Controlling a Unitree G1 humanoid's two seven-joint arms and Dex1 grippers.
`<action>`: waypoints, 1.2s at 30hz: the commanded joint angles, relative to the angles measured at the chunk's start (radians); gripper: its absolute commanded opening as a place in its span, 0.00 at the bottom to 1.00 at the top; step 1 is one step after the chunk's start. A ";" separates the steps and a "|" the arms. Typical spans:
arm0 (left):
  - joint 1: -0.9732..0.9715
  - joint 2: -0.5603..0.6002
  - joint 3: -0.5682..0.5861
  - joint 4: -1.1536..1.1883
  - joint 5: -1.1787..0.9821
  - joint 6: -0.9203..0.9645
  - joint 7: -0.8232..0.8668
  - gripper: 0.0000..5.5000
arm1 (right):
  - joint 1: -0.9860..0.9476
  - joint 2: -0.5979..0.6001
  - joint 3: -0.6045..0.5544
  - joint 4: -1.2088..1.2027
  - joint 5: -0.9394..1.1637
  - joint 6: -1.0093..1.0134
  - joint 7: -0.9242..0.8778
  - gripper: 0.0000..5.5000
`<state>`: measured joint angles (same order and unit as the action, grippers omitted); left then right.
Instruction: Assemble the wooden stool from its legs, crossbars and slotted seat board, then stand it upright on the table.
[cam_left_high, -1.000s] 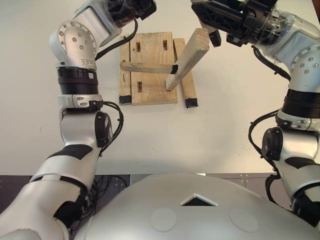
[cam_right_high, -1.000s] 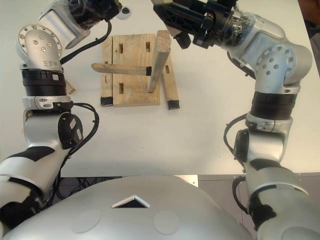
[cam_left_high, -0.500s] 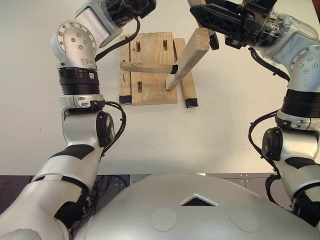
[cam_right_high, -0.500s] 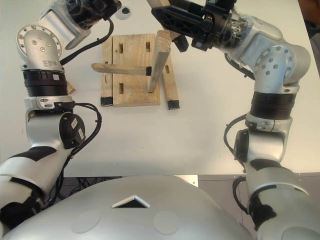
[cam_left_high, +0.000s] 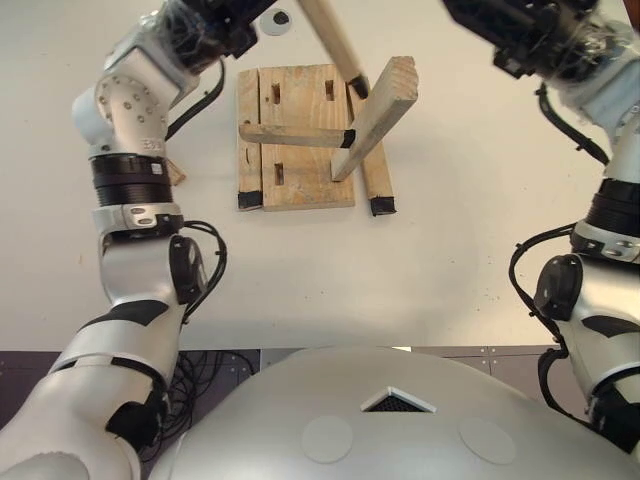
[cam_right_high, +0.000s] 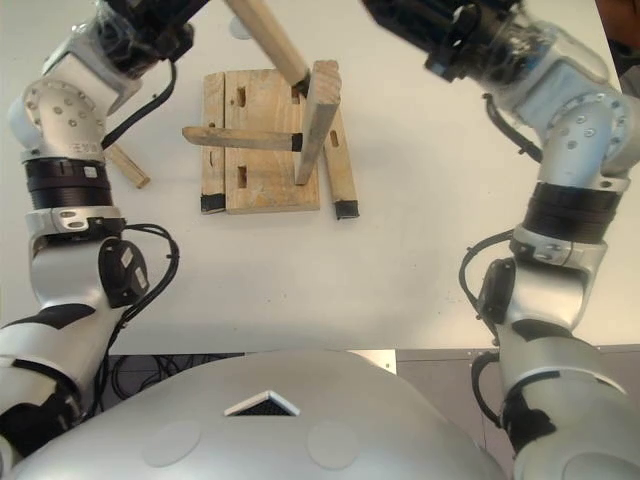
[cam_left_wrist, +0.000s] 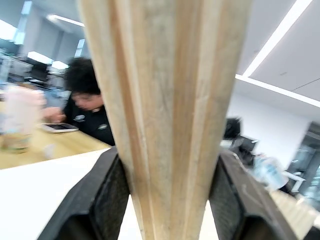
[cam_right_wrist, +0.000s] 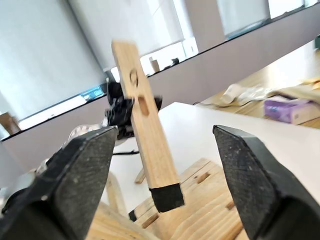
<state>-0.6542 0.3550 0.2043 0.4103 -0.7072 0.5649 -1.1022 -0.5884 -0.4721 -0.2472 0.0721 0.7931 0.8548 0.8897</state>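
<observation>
The slotted seat board (cam_left_high: 300, 160) lies flat on the white table. One leg (cam_left_high: 382, 112) stands tilted in it, joined to a crossbar (cam_left_high: 295, 134). Two more legs lie along the board's left side (cam_left_high: 249, 150) and right side (cam_left_high: 374, 180). My left gripper (cam_left_wrist: 167, 200) is shut on another leg (cam_left_high: 335, 45), held high and slanting. Its black-capped end hangs close to the standing leg's top. My right gripper (cam_right_wrist: 165, 135) is open, up at the back right, with nothing between its fingers (cam_right_wrist: 80, 185).
A short wooden piece (cam_left_high: 175, 172) lies on the table left of the board, beside my left arm. A small round white object (cam_left_high: 278, 17) sits behind the board. The table in front of and to the right of the board is bare.
The right gripper has let go of the raised leg and drawn back to the right. The left gripper now holds that leg, and the left arm has swung to the left.
</observation>
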 joint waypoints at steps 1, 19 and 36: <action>0.118 0.097 0.020 -0.019 0.032 -0.030 -0.063 0.38 | 0.045 -0.013 -0.041 0.005 0.003 -0.019 -0.028 0.64; 0.295 0.180 -0.006 -0.052 0.102 -0.128 -0.168 0.38 | 0.059 0.001 -0.026 0.058 -0.024 -0.085 -0.079 0.64; 0.396 0.293 -0.186 -0.046 0.286 -0.478 -0.315 0.38 | 0.071 -0.002 -0.012 0.090 -0.047 -0.111 -0.077 0.64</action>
<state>-0.3100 0.6444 0.0749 0.3633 -0.5143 0.0805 -1.4399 -0.5171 -0.4796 -0.2640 0.1589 0.7520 0.7487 0.8211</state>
